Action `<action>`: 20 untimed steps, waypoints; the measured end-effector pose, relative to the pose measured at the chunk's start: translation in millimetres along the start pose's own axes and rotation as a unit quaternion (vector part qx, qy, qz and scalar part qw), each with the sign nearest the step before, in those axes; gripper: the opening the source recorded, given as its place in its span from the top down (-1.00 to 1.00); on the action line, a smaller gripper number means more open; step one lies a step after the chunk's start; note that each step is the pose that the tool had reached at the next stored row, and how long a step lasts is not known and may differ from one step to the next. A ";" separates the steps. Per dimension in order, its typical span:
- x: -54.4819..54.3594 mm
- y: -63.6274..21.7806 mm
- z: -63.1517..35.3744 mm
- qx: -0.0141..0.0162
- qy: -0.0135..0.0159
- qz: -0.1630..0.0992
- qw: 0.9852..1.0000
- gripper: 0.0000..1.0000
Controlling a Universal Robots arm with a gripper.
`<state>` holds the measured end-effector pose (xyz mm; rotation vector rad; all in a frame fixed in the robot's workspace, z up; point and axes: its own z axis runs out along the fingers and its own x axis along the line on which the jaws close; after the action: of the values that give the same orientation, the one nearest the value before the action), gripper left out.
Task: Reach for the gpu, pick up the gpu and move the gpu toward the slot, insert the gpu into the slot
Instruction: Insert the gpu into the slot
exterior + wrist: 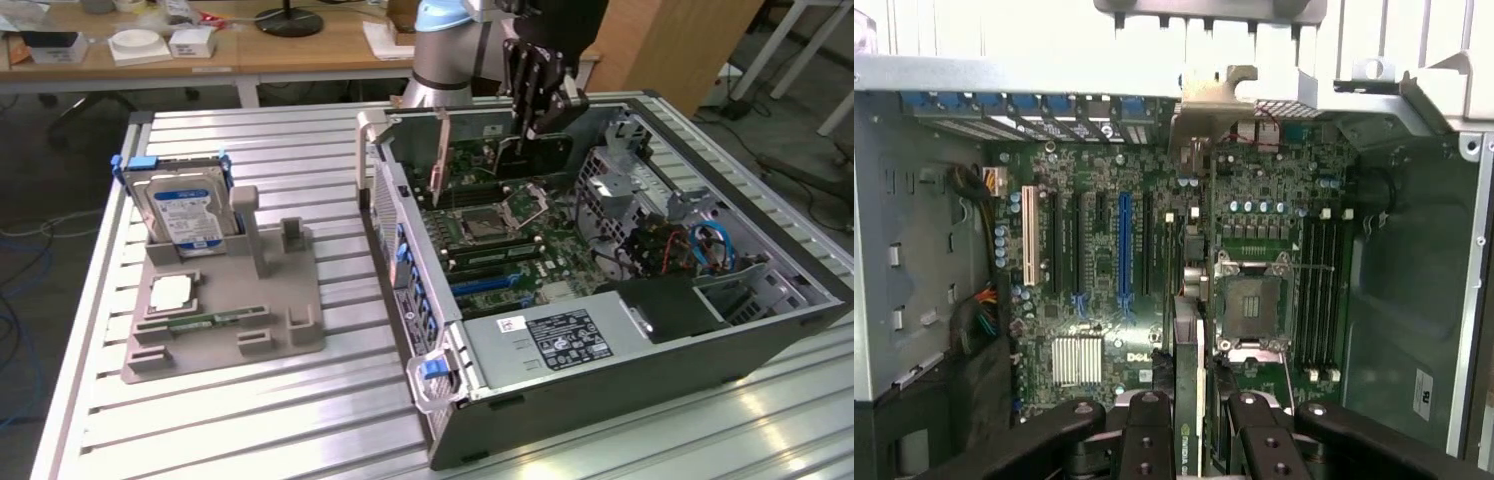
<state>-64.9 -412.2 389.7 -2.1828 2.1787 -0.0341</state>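
Note:
The gpu (483,152), a thin dark card with a silvery end bracket, stands on edge inside the open computer case (400,215), over the far end of the motherboard. My gripper (541,105) is shut on its top edge from above. In the wrist view the gpu (1191,350) runs edge-on between my two black fingers (1146,440), with my gripper (1189,425) clamped on it. Its bracket (1219,90) reaches the case's rear wall. The long blue slot (1124,245) lies beside the card's line, apart from it. Whether the card's lower edge sits in a slot is hidden.
A CPU socket (1254,300) and memory slots (1321,290) lie beside the card. The power supply (561,335) and drive cage cables (701,245) fill the near end of the case. At the exterior view's left, a grey holder (254,340) carries a blue-labelled hard drive (187,210) and a memory stick (214,322).

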 end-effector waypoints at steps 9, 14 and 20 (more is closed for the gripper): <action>0.7 -0.2 9.5 -0.003 0.001 0.000 1.000 0.49; 0.7 0.0 14.5 -0.003 0.003 0.000 1.000 0.49; 1.1 0.3 20.6 -0.004 0.007 0.000 1.000 0.49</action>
<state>-64.0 -412.8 369.1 -2.1937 2.1889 -0.0421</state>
